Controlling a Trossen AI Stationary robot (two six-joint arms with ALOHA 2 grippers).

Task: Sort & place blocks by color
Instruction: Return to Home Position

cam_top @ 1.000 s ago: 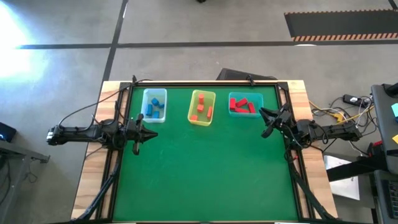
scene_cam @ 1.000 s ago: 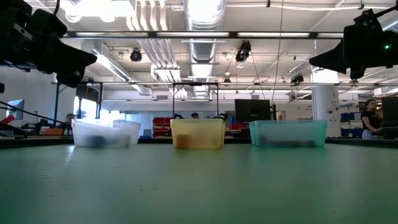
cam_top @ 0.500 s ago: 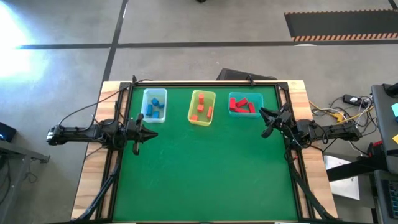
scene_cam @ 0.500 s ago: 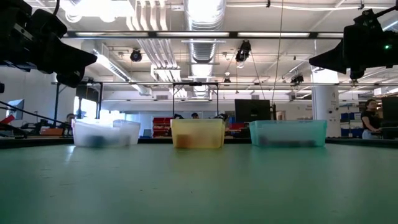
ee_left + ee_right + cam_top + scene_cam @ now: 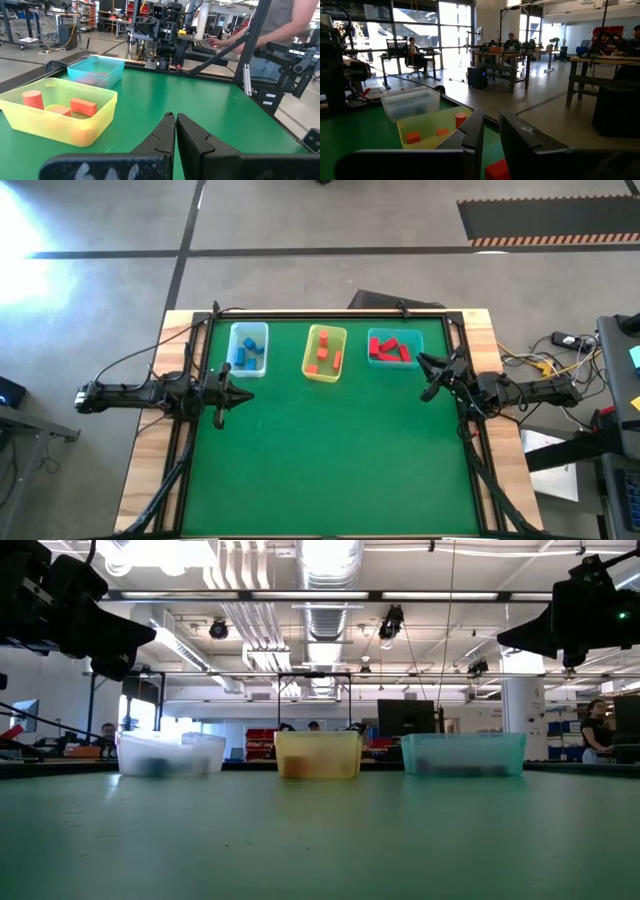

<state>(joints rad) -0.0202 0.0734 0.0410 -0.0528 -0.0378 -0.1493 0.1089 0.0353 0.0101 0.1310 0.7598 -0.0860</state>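
The left gripper (image 5: 175, 116) hangs over the left edge of the green table (image 5: 330, 470) with its fingers pressed together on nothing. The right gripper (image 5: 491, 113) hangs over the right edge, fingers a narrow gap apart and empty. Along the far side the blue blocks (image 5: 247, 354) lie in the clear bin (image 5: 249, 326), the orange blocks (image 5: 321, 360) in the yellow bin (image 5: 324, 379) and the red blocks (image 5: 390, 350) in the teal bin (image 5: 393, 333).

No legible text, labels, brands, numbers or signs in any view.
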